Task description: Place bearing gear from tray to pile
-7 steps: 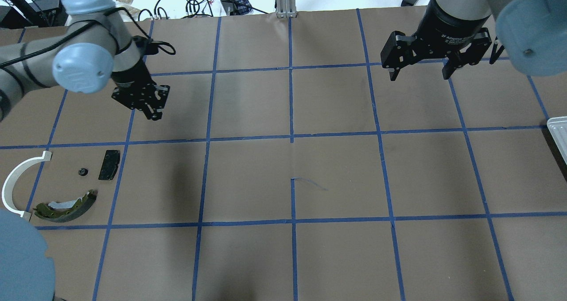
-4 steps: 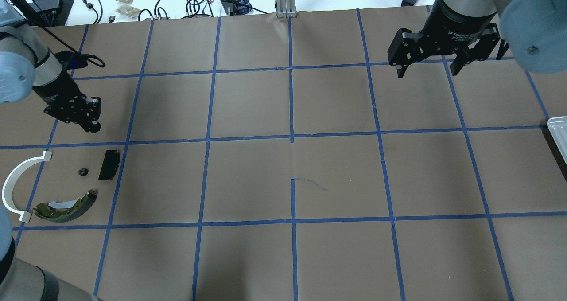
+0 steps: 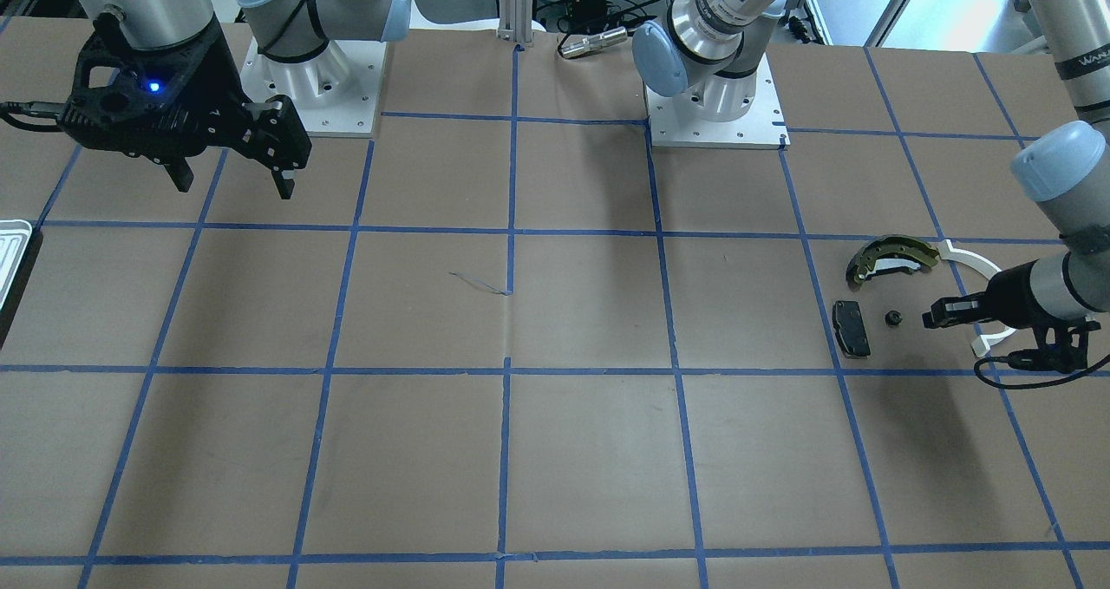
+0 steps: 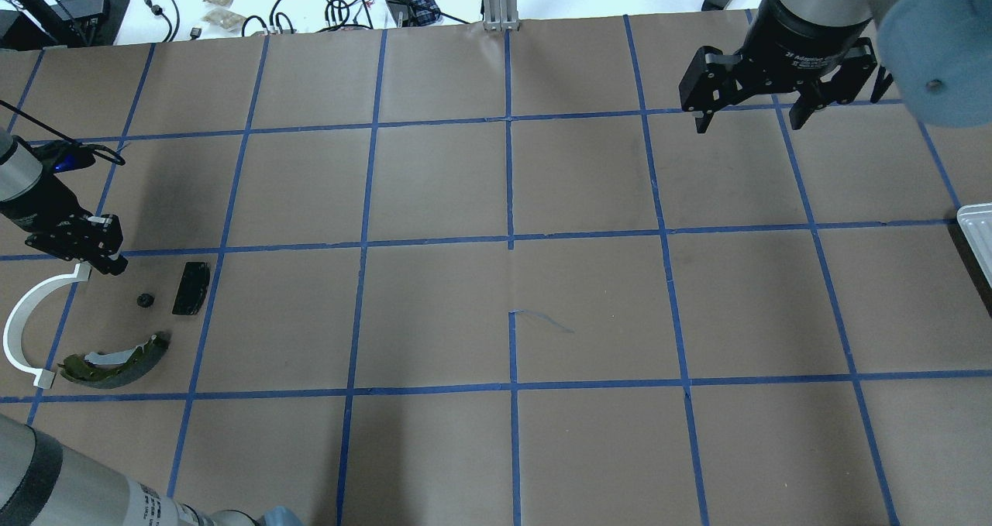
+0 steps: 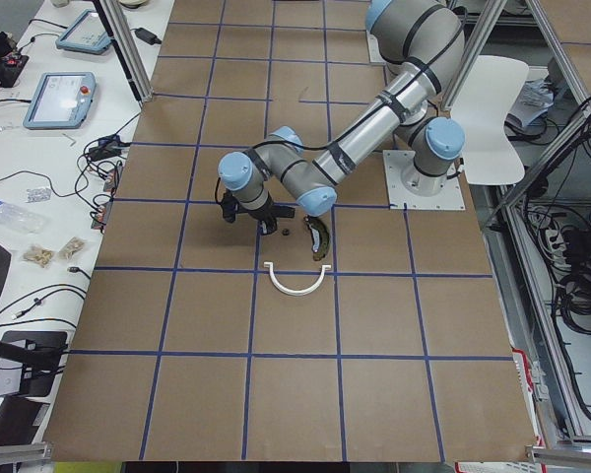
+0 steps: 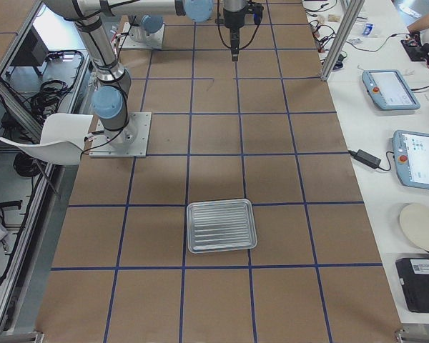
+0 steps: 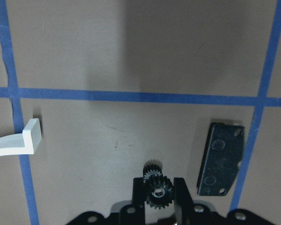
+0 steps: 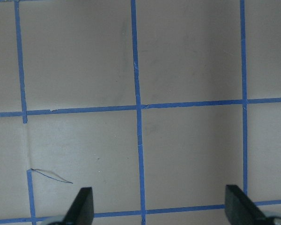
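left wrist-mounted view shows the left pincer (image 7: 159, 182) pinching a small black bearing gear (image 7: 155, 193), its toothed rim filling the gap between the two fingers and its pale bore facing the camera. just past it, partly hidden, a second gear (image 4: 144, 300) lies on the desk (image 4: 589, 448), between the squared end of the white arc (image 7: 30, 136) and the black brake pad (image 7: 220, 159).

in the overhead view these parts and the olive brake shoe (image 3: 893, 255) form the pile (image 4: 116, 355) at the left end of the desk. the left pincer hangs at the pile's edge, close by the arc's end. from the front its tip looks near the lying gear but apart from it. it is a short way off the paper.

the tray (image 6: 222, 226) sits well apart at the other end, and no part shows on its ribbed floor. the right pincer (image 4: 749, 123) hangs with fingers spread wide, holding nothing.

by my reading, the carry is nearly over and the placing is the step in hand. the next move calls for a short descent onto bare paper between the arc and the pad, clear of the lying gear. the fingers should then part only once the gear is low, since a round toothed piece would likely roll or tip if dropped.
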Motion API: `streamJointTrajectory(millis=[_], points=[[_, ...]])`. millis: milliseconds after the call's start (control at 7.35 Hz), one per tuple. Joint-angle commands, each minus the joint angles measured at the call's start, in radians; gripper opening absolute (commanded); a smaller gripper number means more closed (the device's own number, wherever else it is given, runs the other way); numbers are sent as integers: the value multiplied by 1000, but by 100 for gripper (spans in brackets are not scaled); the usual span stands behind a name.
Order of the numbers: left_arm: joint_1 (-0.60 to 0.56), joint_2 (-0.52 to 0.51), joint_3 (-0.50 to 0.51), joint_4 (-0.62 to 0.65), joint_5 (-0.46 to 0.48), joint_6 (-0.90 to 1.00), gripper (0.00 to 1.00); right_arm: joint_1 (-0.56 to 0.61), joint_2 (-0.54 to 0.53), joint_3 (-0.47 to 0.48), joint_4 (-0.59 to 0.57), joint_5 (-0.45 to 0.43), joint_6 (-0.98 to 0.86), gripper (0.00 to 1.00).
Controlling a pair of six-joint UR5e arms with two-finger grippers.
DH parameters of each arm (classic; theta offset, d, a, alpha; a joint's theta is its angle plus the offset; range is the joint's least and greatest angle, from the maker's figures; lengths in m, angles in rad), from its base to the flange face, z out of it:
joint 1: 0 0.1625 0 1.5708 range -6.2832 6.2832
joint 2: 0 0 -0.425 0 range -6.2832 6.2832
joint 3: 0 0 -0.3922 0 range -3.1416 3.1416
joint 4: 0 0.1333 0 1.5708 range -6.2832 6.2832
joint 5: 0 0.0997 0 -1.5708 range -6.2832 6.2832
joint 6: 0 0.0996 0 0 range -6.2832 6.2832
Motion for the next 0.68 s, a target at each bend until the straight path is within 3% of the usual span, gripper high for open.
streamJointTrajectory(millis=[0,544], points=[[21,-27,-16,4,27,4,0,2,0,3,0,2,3,100],[40,-45,-28,5,33,3,0,5,-2,6,0,5,7,100]])
